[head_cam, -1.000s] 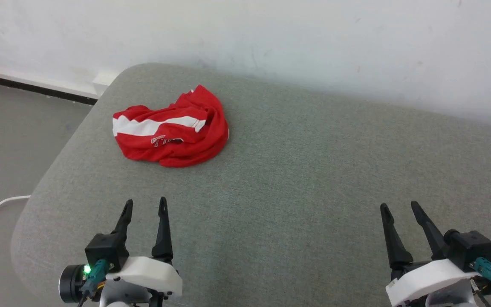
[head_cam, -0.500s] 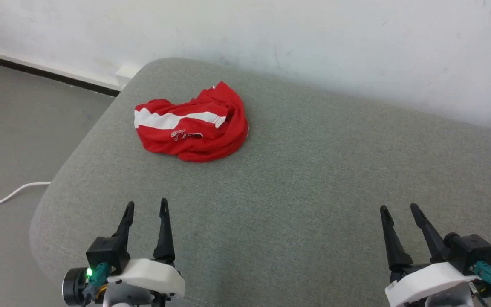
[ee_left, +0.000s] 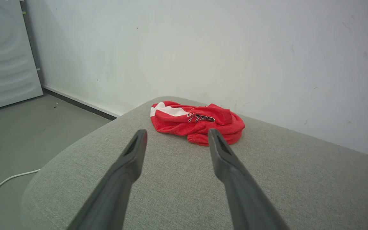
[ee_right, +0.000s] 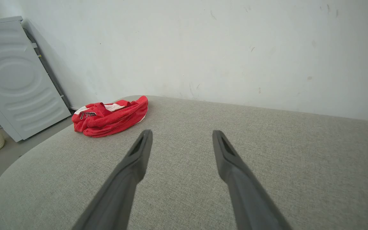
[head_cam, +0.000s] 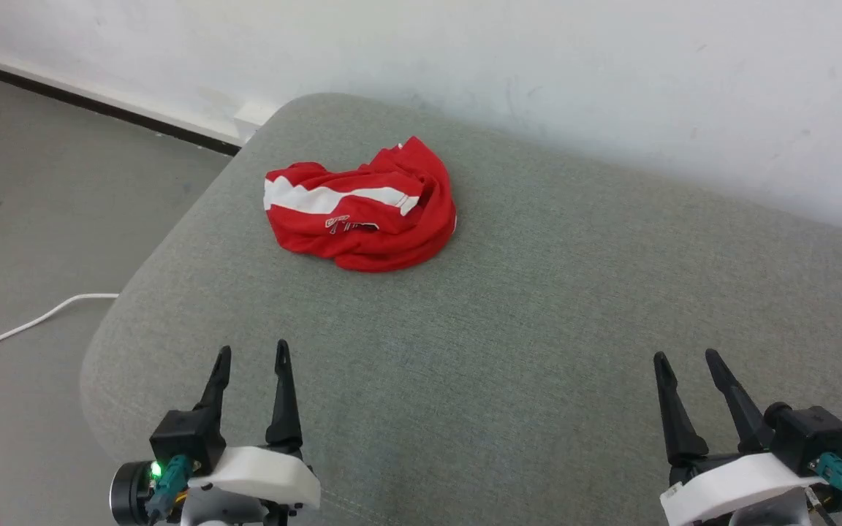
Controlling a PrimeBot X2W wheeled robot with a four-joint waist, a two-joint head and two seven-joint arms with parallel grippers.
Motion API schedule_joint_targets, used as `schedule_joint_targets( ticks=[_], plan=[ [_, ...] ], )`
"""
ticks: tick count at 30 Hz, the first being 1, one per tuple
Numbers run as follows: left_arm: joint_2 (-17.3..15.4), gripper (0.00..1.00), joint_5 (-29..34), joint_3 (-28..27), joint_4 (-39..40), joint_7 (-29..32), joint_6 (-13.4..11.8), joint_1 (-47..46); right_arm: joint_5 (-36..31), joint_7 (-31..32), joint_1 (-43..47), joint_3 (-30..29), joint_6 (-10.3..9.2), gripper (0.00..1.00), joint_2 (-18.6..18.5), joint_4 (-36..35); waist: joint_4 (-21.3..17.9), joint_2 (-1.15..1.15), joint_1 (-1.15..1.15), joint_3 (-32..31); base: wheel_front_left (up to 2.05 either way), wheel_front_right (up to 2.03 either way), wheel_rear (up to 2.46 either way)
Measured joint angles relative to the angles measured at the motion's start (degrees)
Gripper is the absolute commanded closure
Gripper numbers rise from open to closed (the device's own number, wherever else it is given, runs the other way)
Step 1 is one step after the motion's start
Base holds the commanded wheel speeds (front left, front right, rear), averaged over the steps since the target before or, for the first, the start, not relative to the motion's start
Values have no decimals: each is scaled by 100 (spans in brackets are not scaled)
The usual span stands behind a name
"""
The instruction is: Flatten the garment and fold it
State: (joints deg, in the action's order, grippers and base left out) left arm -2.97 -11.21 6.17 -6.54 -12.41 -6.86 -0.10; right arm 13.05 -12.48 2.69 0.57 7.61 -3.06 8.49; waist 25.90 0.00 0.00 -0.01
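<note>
Both empty with fingers apart, left gripper (head_cam: 252,348) and right gripper (head_cam: 685,355) hover at the bench (head_cam: 538,329) near edge; garment (head_cam: 362,219) bunched at its far-left corner; best pinch two outer edges, spread outward.

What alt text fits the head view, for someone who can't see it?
Crumpled red shorts lie on a grey cushion. Nearer the camera, the left end effector and right end effector hover open, apart from them.

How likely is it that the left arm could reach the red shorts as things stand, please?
Probably yes: its open fingers point toward the shorts, with bare cushion between and nothing blocking.
</note>
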Motion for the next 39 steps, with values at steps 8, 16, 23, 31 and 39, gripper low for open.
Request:
schedule_joint_targets(
  ticks=[8,16,23,31,39],
  plan=[
    [0,0,-105,47,-30,-85,-54,0,93,-90,10,12,0,0,1,82,193,0,0,9,0,0,0],
    [0,0,-201,93,-87,-190,-129,0,219,-186,31,82,0,0,2,174,391,0,0,9,0,0,0],
    [0,0,-236,110,-105,-226,-134,0,259,-222,32,90,0,0,3,210,446,0,0,11,0,0,0],
    [0,0,-293,114,-148,-232,-113,-17,257,-224,32,62,0,0,3,213,415,0,0,39,0,0,0],
    [-59,0,-609,-137,-626,-231,454,-1401,105,-225,-55,30,0,0,5,190,268,0,0,258,0,0,0]
  ],
)
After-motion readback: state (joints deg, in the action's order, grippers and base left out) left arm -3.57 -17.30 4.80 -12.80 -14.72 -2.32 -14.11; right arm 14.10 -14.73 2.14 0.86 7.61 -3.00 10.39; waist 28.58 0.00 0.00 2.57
